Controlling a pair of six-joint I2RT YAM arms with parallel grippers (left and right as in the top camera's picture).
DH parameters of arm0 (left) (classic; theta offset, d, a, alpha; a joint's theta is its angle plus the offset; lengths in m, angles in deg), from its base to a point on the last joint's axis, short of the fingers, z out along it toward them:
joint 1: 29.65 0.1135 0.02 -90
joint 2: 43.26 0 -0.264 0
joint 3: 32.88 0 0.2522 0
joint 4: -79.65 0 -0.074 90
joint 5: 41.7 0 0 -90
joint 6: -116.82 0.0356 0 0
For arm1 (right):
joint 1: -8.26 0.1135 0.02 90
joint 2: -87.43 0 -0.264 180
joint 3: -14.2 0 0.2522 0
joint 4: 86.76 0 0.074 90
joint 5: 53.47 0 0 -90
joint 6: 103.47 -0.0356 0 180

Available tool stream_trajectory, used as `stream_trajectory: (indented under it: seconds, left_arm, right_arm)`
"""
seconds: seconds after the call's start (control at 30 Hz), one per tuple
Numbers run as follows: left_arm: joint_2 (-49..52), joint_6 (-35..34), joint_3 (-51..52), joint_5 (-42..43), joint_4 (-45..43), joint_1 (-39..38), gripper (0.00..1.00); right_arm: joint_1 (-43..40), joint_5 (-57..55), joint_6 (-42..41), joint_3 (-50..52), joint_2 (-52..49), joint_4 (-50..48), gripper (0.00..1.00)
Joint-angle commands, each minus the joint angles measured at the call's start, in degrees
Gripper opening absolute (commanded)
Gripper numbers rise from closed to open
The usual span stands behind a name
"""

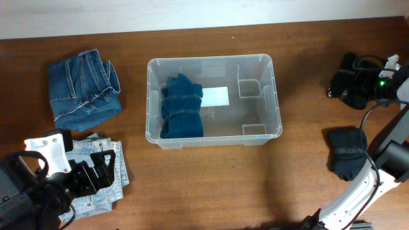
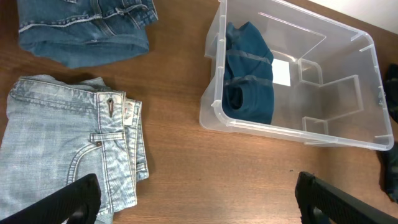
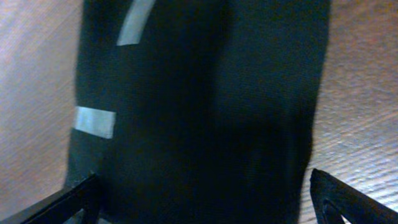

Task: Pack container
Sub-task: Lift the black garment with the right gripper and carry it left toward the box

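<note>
The clear container (image 1: 276, 96) stands mid-table with a white label (image 1: 216, 96) on its base and a folded teal garment (image 1: 181, 107) in its left end. In the left wrist view the container (image 2: 298, 132) is at upper right. My left gripper (image 2: 199, 202) is open and empty above the table, its left finger over the edge of folded light jeans (image 2: 68, 149). My right gripper (image 3: 205, 199) is open, its fingers on either side of a black garment (image 3: 205, 106) that fills the view. In the overhead view this gripper (image 1: 374, 82) is at the far right.
Folded dark blue jeans (image 1: 83, 89) lie at the back left and show in the left wrist view (image 2: 87, 28). Light jeans (image 1: 118, 169) lie at the front left under my left arm. A second black garment (image 1: 347, 153) lies at the right, in front of the first black garment (image 1: 348, 80).
</note>
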Motion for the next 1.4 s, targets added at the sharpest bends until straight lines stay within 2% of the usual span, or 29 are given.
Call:
stream_trajectory:
  seconds: [0.0, 0.37, 0.43, 0.6, 0.73, 0.83, 0.87, 0.93, 1.03, 1.1, 1.37]
  left_arm:
    - [0.04, 0.74, -0.07, -0.04, -0.11, -0.02, 0.99]
    - [0.04, 0.74, -0.07, -0.04, -0.11, -0.02, 0.99]
    - [0.04, 0.74, -0.07, -0.04, -0.11, -0.02, 0.99]
    - [0.04, 0.74, -0.07, -0.04, -0.11, -0.02, 1.00]
    - [0.04, 0.74, -0.07, -0.04, -0.09, -0.02, 1.00]
    - [0.04, 0.74, -0.07, -0.04, -0.09, -0.02, 0.99]
    - [0.04, 0.74, -0.07, -0.04, -0.11, -0.02, 0.99]
    - [0.04, 0.74, -0.07, -0.04, -0.11, -0.02, 0.99]
    - [0.04, 0.74, -0.07, -0.04, -0.11, -0.02, 0.99]
    - [0.04, 0.74, -0.07, -0.04, -0.11, -0.02, 0.99]
    - [0.04, 0.74, -0.07, -0.04, -0.11, -0.02, 0.99]
  right_arm:
    - [-0.24, -2.29, -0.28, -0.81, -1.92, -0.17, 0.99]
    - [-0.17, 0.72, -0.31, -0.79, -6.29, -0.76, 1.00]
    - [-0.17, 3.82, -0.31, -0.79, -6.29, -0.85, 0.91]
    - [-0.17, 13.09, -0.52, -0.85, -6.27, -1.70, 0.59]
    - [-0.33, 14.95, -2.19, -0.85, -6.27, -1.64, 0.53]
    - [-0.96, 15.41, -4.55, -0.85, -5.99, -1.36, 0.39]
    - [-1.73, 17.49, -5.03, -0.98, -5.27, -0.96, 0.30]
    - [-2.47, 20.48, -5.01, -1.49, -4.22, -0.37, 0.24]
    - [-3.50, 24.24, -5.01, -2.97, -2.27, 1.70, 0.09]
    - [-3.98, 26.95, -5.01, -4.04, -0.57, 3.50, 0.05]
    - [-4.09, 31.67, -4.98, -6.21, 7.10, 10.32, 0.04]
